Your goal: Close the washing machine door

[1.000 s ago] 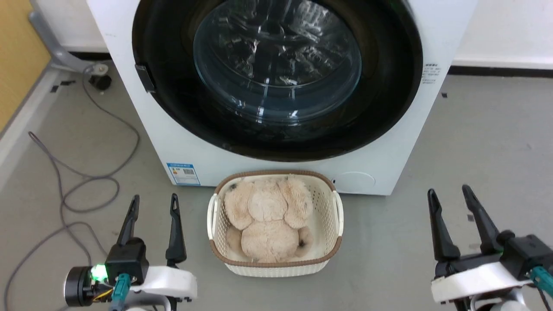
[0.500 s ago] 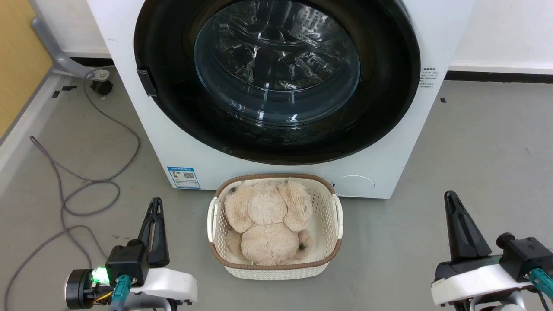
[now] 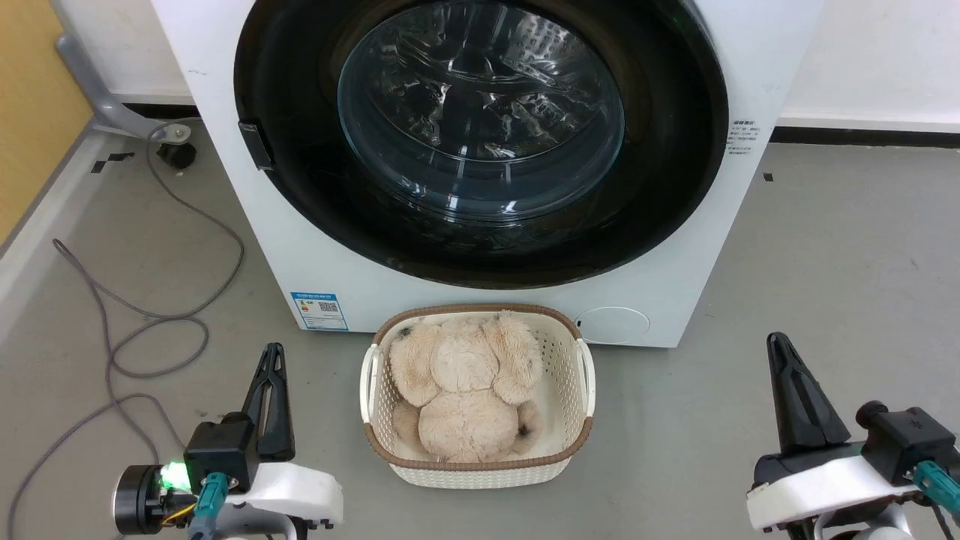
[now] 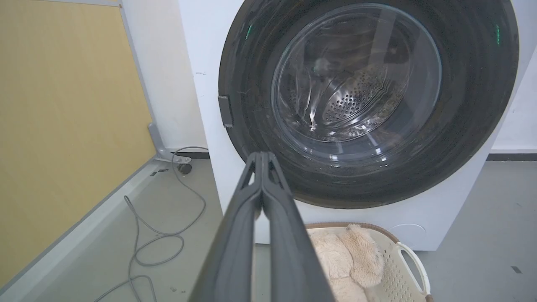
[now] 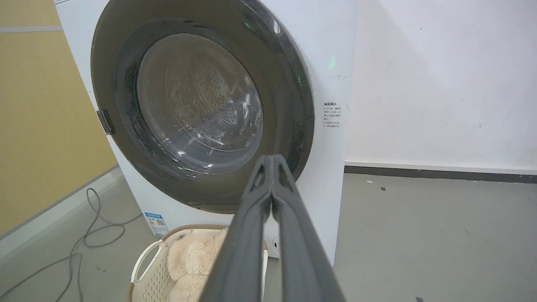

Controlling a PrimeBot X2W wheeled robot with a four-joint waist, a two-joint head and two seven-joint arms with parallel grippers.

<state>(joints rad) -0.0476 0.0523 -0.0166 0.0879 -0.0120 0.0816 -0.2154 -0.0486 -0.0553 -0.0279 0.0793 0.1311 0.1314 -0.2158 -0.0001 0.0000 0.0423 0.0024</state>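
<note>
Both grippers are empty and closed. The left gripper [image 3: 271, 351] at the near left and the right gripper [image 3: 778, 341] at the near right each have their two dark fingers pressed together, tips pointing toward the machine and well apart from it.

The washing machine door [image 3: 480, 112] is at the far centre. Its glossy black rim lies flat against the white front of the washing machine [image 3: 675, 277], and the perforated steel drum shows through the glass. A small dark tab [image 3: 255, 145] sits on the rim's left edge.

Low on the machine's front are a blue label [image 3: 319, 306] on the left and a round cover [image 3: 613, 324] on the right. Just in front, on the grey floor [image 3: 825, 247], stands a cream basket [image 3: 581, 375] holding a beige plush toy [image 3: 465, 390]. A grey cable [image 3: 150, 322] loops on the floor at the left, near a yellow wall panel [image 3: 30, 90].
</note>
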